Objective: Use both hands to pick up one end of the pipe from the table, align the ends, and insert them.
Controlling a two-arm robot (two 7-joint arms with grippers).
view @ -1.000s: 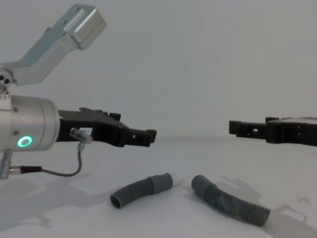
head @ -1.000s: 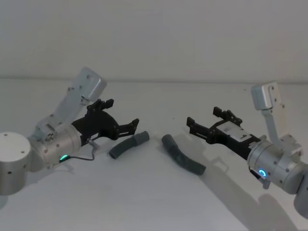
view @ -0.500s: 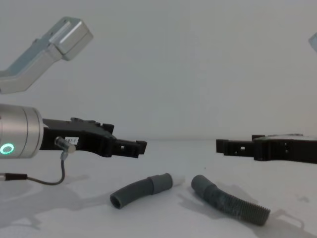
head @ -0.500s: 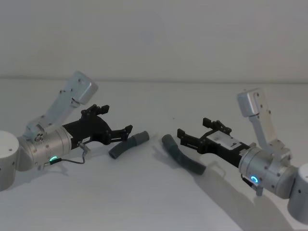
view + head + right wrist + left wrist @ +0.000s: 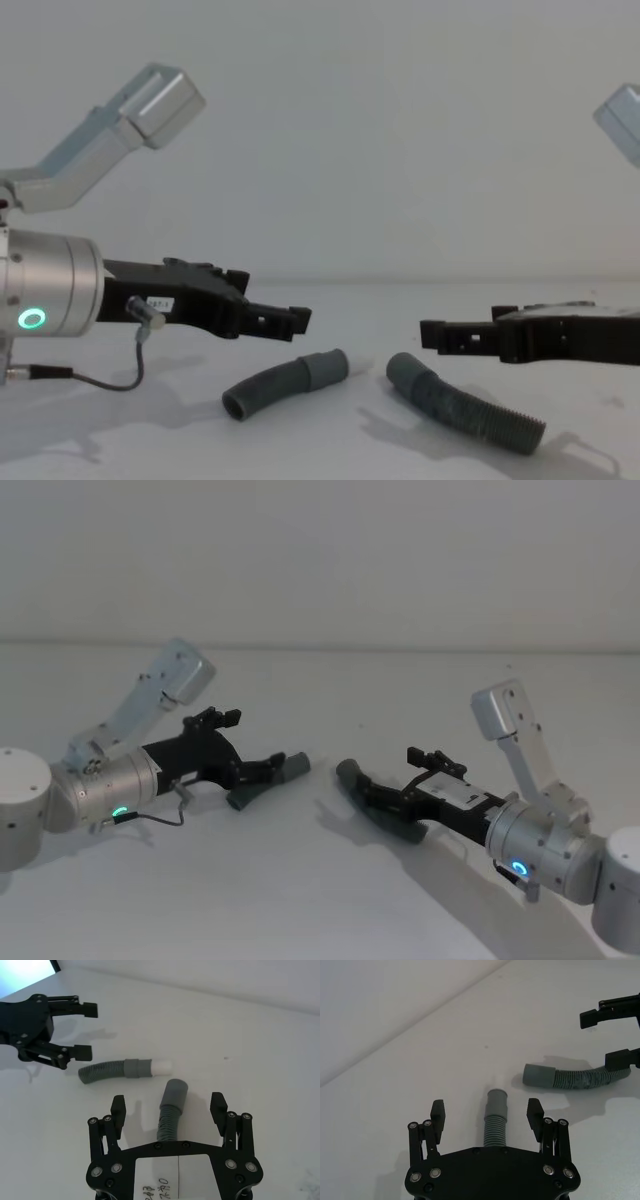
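Two hose pieces lie flat on the table, mid-scene, cuffs turned toward each other and near but apart. The left hose piece carries the white tip; the right hose piece ends in the hollow cuff.

Left gripper: coming down, fingers spread wide, still above its hose just behind the cuff. Right gripper: the same, still above its own hose. Neither pinches yet.

Judged reason: gripping behind the cuffs leaves both ends free for lining up.
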